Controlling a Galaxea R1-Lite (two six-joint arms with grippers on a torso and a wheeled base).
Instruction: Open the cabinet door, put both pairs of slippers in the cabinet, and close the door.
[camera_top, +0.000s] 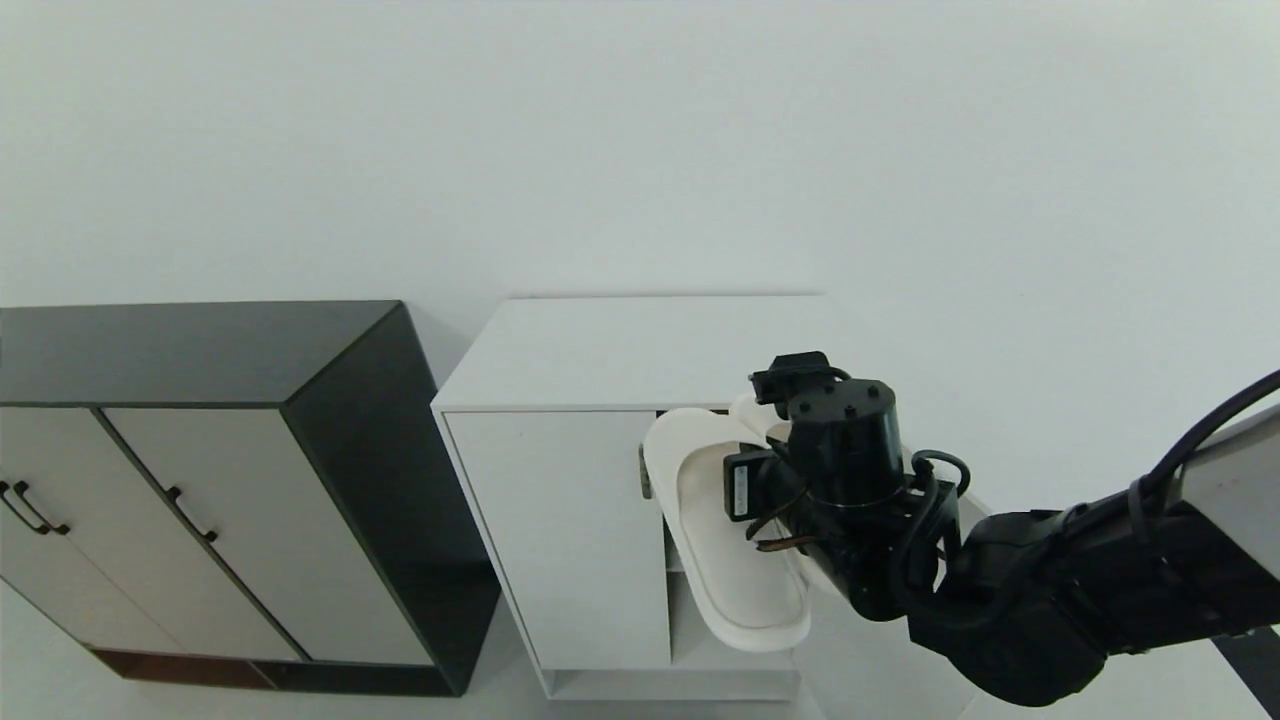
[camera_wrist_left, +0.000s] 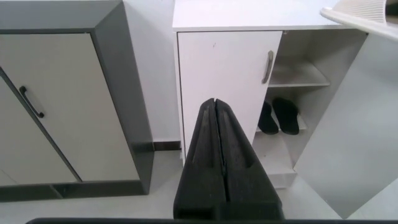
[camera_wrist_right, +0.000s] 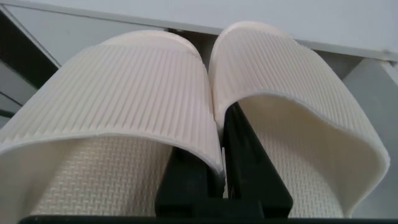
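Observation:
A pair of white slippers (camera_top: 735, 570) hangs in front of the white cabinet (camera_top: 620, 350), level with its open right half. My right gripper (camera_top: 775, 480) is shut on them, pinching the two ribbed straps (camera_wrist_right: 155, 93) together side by side. In the left wrist view the cabinet's right door (camera_wrist_left: 345, 130) stands swung open and its left door (camera_wrist_left: 224, 81) is closed. A pair of black slippers (camera_wrist_left: 280, 116) lies on the lower shelf inside. My left gripper (camera_wrist_left: 214, 104) is shut with nothing in it, low and back from the cabinet front.
A dark cabinet (camera_top: 200, 350) with three pale doors and black handles stands left of the white one. A plain wall runs behind both. An upper shelf (camera_wrist_left: 298, 78) inside the white cabinet is bare. Pale floor lies in front.

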